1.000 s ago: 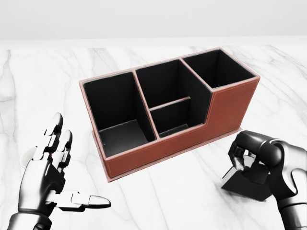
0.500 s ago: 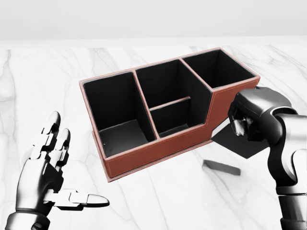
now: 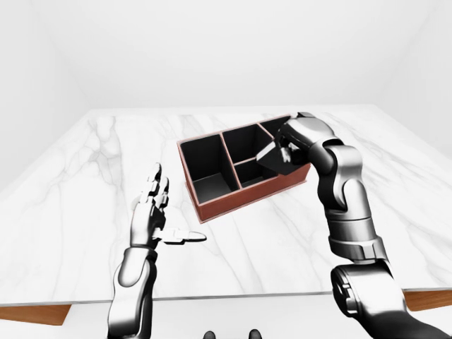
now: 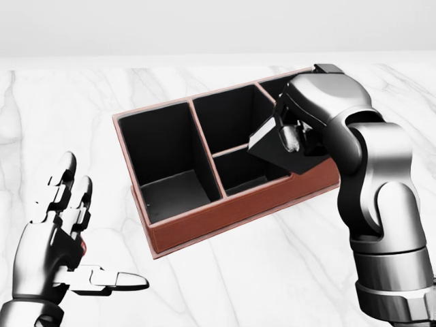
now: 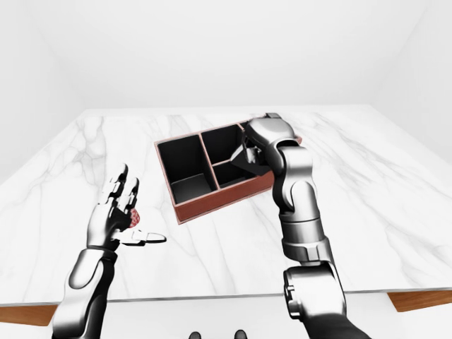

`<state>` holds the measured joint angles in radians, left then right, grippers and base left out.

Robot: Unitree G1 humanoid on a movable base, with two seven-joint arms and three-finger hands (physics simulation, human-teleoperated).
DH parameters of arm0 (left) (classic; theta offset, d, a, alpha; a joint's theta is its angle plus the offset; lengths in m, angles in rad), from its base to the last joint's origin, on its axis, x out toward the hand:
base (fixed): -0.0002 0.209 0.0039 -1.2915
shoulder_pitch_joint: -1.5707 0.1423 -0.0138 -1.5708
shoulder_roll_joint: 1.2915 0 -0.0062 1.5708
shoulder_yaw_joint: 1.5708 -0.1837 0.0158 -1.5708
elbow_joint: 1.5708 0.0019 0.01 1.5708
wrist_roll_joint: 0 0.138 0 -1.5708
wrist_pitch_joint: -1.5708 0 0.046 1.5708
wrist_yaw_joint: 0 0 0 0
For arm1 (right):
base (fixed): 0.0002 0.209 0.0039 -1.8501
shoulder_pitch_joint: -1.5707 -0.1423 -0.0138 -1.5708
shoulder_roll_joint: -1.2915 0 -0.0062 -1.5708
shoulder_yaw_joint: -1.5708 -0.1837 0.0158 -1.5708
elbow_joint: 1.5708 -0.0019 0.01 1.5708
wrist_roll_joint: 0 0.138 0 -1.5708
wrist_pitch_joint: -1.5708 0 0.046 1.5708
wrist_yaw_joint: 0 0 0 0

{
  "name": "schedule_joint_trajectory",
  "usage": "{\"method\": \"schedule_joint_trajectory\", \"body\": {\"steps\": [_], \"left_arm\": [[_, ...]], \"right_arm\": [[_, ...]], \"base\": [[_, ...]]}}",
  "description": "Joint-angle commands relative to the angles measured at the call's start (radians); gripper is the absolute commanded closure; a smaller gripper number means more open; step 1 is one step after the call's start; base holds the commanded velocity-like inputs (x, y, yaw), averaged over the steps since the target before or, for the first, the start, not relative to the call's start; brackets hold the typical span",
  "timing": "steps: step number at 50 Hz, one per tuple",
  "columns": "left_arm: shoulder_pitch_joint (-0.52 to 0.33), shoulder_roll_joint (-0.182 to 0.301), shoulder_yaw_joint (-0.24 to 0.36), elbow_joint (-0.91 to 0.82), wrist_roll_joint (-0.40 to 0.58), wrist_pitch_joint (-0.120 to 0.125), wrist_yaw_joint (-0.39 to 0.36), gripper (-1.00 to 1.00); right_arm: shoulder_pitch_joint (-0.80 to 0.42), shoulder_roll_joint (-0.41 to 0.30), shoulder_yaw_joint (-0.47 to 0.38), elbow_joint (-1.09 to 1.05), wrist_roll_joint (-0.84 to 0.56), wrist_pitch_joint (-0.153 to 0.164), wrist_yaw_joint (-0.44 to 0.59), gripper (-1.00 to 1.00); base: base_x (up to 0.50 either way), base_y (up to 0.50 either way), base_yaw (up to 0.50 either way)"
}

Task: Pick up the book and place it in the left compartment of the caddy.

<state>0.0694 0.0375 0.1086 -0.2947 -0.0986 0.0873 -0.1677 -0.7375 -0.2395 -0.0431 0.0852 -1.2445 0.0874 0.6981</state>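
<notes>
Change: the right hand is now riding high over the caddy, carrying the book with it; a second ago hand and book were down on the table at about 4 o'clock of the caddy, and half a second ago they were passing the caddy's right end.
Meaning: the pick-up is looking done and the carry is under way, though the book is still hanging short of its goal, which is lying toward 9 o'clock from the hand.
Book: a dark flat thing, tilted, hovering above the low middle pocket and the wall of the right compartment, touching neither as far as I can tell.
Right fingers: curling closed on the book's upper edge.
Left hand: hanging at 8 o'clock of the caddy, well apart from it, fingers spread and the thumb sticking out sideways, holding nothing.
Left compartment: showing only its bare black floor and walls.
Middle compartments: the one toward 12 o'clock and the lower one toward 6 o'clock are both looking bare.
Right compartment: mostly hiding behind the right hand; its contents I cannot tell.
</notes>
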Motion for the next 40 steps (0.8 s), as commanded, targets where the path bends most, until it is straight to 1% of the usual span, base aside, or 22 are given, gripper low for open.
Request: {"method": "schedule_joint_trajectory", "body": {"steps": [1,4,9,17,21,23,26,32,33,36,40], "left_arm": [[0.0,0.001,0.008,-0.011,-0.008,0.0,-0.002,-1.0],[0.0,0.001,0.008,-0.012,-0.008,0.0,-0.002,-1.0],[-0.004,0.002,0.009,-0.007,-0.009,0.0,-0.002,-1.0],[-0.014,0.004,0.01,0.009,-0.01,0.0,-0.001,-1.0],[-0.015,0.005,0.012,0.009,-0.011,0.0,-0.001,-1.0],[-0.012,0.005,0.012,0.003,-0.012,0.0,-0.001,-1.0],[-0.012,0.005,0.012,0.003,-0.012,0.0,-0.001,-1.0],[-0.01,0.005,0.013,-0.003,-0.013,0.0,-0.002,-1.0],[-0.008,0.005,0.013,-0.005,-0.013,0.0,-0.002,-1.0],[-0.01,0.005,0.014,-0.004,-0.014,0.0,-0.002,-1.0],[-0.013,0.005,0.015,0.001,-0.014,0.0,-0.002,-1.0]], "right_arm": [[-0.056,0.077,0.031,-0.005,-0.016,0.0,0.0,1.0],[-0.056,0.094,0.039,0.002,0.026,0.0,0.0,1.0],[-0.092,0.123,0.053,0.031,0.108,0.0,0.0,1.0],[-0.122,0.164,0.081,0.115,0.191,0.0,0.0,1.0],[-0.136,0.187,0.086,0.168,0.258,0.0,0.0,1.0],[-0.145,0.191,0.092,0.2,0.278,0.0,-0.05,1.0],[-0.149,0.198,0.106,0.244,0.296,0.0,-0.095,1.0],[-0.174,0.206,0.106,0.349,0.34,0.0,-0.176,1.0],[-0.186,0.21,0.1,0.383,0.356,0.0,-0.204,1.0],[-0.208,0.209,0.101,0.436,0.384,0.0,-0.245,1.0],[-0.228,0.208,0.101,0.471,0.409,0.0,-0.275,1.0]], "base": [[0.0,0.0,0.0],[0.0,0.0,0.0],[0.0,0.0,0.0],[0.0,0.0,0.0],[0.0,0.0,0.0],[0.0,0.0,0.0],[0.0,0.0,0.0],[0.0,0.0,0.0],[0.0,0.0,0.0],[0.0,0.0,0.0],[0.0,0.0,0.0]]}}
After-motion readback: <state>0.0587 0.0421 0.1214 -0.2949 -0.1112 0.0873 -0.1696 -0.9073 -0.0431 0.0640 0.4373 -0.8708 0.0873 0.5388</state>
